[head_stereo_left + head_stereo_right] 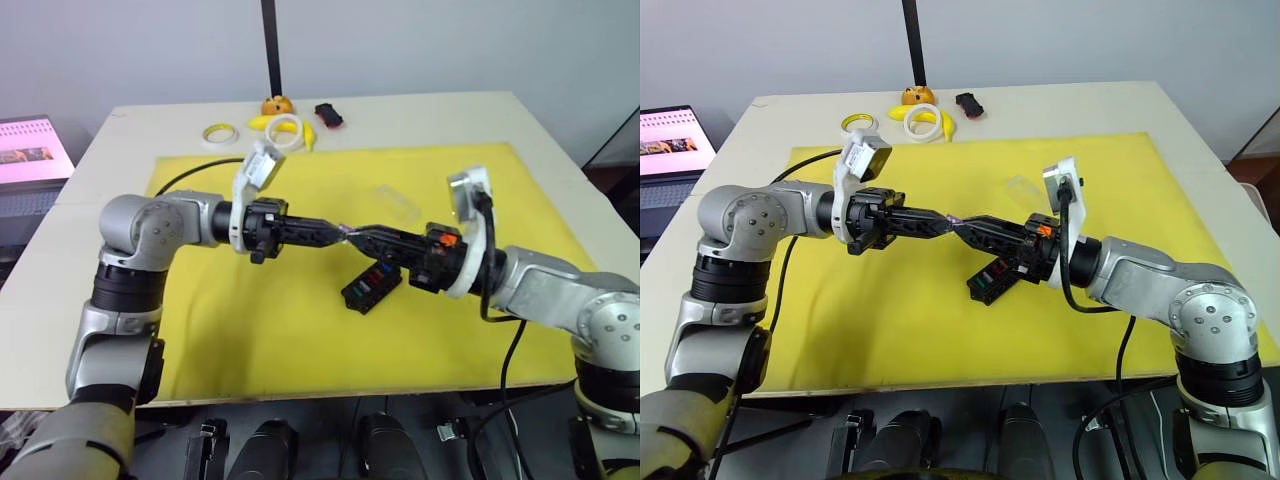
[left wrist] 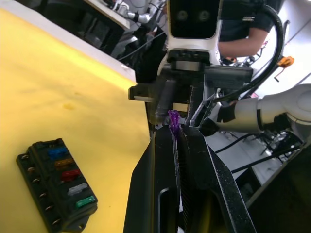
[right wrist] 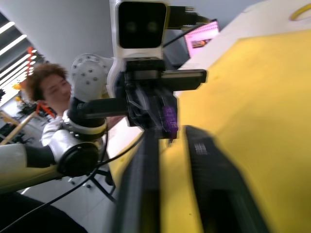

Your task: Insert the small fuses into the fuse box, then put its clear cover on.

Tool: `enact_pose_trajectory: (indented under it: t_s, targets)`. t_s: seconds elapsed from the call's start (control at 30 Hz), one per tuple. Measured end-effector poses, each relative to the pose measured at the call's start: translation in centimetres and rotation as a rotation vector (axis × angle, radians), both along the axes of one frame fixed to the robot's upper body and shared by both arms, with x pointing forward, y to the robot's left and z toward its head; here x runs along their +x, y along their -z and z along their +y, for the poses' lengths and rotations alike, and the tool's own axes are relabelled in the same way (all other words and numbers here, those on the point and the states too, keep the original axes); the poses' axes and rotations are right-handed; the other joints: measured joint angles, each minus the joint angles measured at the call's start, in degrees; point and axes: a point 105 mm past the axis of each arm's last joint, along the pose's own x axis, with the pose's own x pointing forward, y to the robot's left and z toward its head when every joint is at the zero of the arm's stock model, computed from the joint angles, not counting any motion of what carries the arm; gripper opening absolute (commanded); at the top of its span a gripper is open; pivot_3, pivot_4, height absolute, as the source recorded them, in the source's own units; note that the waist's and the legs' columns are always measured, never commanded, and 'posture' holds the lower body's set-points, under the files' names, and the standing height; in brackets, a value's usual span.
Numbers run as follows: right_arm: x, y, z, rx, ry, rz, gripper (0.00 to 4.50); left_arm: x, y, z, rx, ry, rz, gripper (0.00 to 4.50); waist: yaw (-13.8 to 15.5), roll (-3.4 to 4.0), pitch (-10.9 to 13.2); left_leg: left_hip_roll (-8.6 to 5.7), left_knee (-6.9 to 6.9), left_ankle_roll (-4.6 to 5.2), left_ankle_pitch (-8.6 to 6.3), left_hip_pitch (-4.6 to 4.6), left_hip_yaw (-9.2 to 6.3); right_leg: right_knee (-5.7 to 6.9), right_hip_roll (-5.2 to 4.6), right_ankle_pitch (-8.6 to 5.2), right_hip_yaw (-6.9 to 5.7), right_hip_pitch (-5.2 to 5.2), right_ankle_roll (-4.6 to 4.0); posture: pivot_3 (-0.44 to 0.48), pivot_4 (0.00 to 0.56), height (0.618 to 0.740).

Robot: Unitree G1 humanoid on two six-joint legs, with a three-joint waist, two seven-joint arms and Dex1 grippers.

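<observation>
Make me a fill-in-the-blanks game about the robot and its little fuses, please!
1. The tiny fuse pinched in the left end effector is coloured ____.
2. The fuse box lies on a ____ mat.
3. The two end effectors meet tip to tip ____ the mat, not resting on it.
4. The fuse box holds ____ fuses so far.

Missing words: purple; yellow; above; five

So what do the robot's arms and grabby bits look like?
Both arms are shiny silver-grey metal with round joints and black bands. Each wrist wears a white plastic bracket carrying a small camera. The left gripper and right gripper have long, thin black jaws. Black cables loop from both arms, and the right wrist has an orange tag.
</observation>
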Motion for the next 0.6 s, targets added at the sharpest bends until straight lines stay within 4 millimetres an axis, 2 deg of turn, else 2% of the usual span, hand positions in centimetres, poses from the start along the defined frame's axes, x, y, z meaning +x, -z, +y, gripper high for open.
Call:
enact_pose_trajectory:
  t_s: [0.23,0.33,0.43,0.57,0.6]
  targets:
    - [0.0,-0.1,0.0,0.005,0.001,0.008,0.04,0.0,0.0,-0.1,-0.001,0.0,-0.003,0.0,0.0,0.0,0.0,0.0,0.0,0.0,0.0,0.0,0.0,0.0,0.0,0.0,0.0,0.0,0.0,0.0,0.15,0.74]
    - [-0.2,0.0,-0.1,0.011,-0.005,0.017,0.0,-0.1,0.4,-0.3,0.017,0.014,0.005,0.98,0.04,0.0,0.0,0.0,0.0,0.0,0.0,-0.01,0.0,0.0,0.0,0.0,0.0,0.0,0.0,0.0,0.15,0.74]
    - [-0.2,-0.2,-0.1,0.02,0.0,0.01,0.0,-0.1,0.9,-0.3,0.048,0.022,-0.012,2.46,-0.01,0.0,0.0,0.01,-0.01,0.0,0.0,0.0,0.0,0.0,0.01,0.0,0.0,0.0,0.0,0.0,0.15,0.74]
    - [-0.3,-0.3,-0.8,0.011,0.024,-0.002,0.0,0.7,1.6,1.1,0.108,-0.043,-0.087,4.47,-0.04,0.01,0.01,0.02,-0.03,0.0,0.0,0.0,0.01,-0.01,0.01,0.0,0.0,-0.02,0.0,0.0,0.15,0.74]
    - [-0.3,-0.3,-1.0,0.006,0.033,-0.007,0.0,0.8,1.8,1.5,0.119,-0.056,-0.101,4.47,-0.01,0.01,0.01,0.02,-0.03,0.0,0.0,0.0,0.01,-0.01,0.01,0.0,0.0,-0.02,0.0,0.0,0.15,0.74]
